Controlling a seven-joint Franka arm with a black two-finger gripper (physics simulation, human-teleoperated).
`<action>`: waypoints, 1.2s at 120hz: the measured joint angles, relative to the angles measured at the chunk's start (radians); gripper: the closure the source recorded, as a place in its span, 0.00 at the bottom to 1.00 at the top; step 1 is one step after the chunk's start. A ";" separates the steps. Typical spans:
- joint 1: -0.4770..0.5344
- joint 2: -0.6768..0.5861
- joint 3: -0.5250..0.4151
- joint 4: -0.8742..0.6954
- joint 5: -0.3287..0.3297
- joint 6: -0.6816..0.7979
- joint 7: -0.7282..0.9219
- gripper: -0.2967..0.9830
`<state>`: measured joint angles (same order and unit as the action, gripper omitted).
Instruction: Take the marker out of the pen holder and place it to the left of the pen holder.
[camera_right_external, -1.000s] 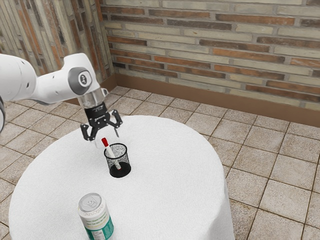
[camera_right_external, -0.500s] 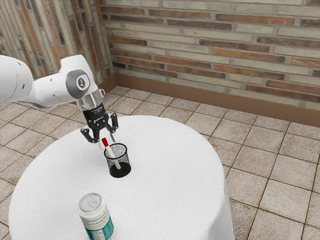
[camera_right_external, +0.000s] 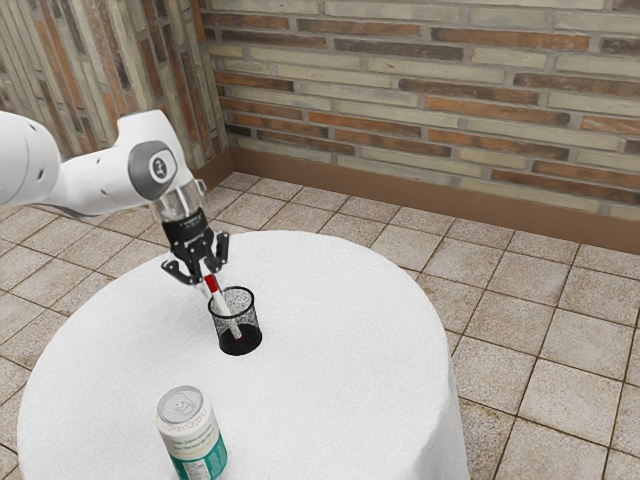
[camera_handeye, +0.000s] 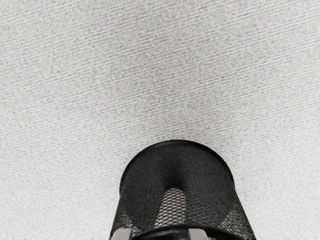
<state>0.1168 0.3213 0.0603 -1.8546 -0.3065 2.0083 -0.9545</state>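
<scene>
one marker (camera_right_external: 222, 306) in grip, pinching its red cap (camera_right_external: 211, 284) from two sides with the black gripper (camera_right_external: 212, 280). holding it where it leans, in the pen holder (camera_right_external: 253, 323), with its lower end down near the dark base and its cap up above the rim, toward the exterior view's left. in the wrist view, looking down at the mesh wall and catching a pale strip of the marker through it, with both fingertips (camera_handeye: 197, 234) close over the rim. reaching in with the white arm (camera_right_external: 100, 182) from the exterior view's left, hand tilted a little above the holder. standing the holder upright on a round table (camera_right_external: 340, 380) with a white cloth. seeing, well apart from it and nearer that camera, a white and green can (camera_right_external: 192, 437), also upright. beyond the table, finding pale floor tiles (camera_right_external: 520, 300), a brown baseboard (camera_right_external: 400, 205) and a brick wall (camera_right_external: 420, 90)
</scene>
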 joint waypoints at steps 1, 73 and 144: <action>0.000 0.000 0.000 0.000 -0.001 0.001 0.000 0.72; 0.001 -0.170 0.035 0.118 0.085 -0.188 -0.046 0.78; 0.098 0.106 0.087 0.121 0.070 -0.481 0.034 0.73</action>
<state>0.2146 0.4276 0.1468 -1.7336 -0.2363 1.5276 -0.9202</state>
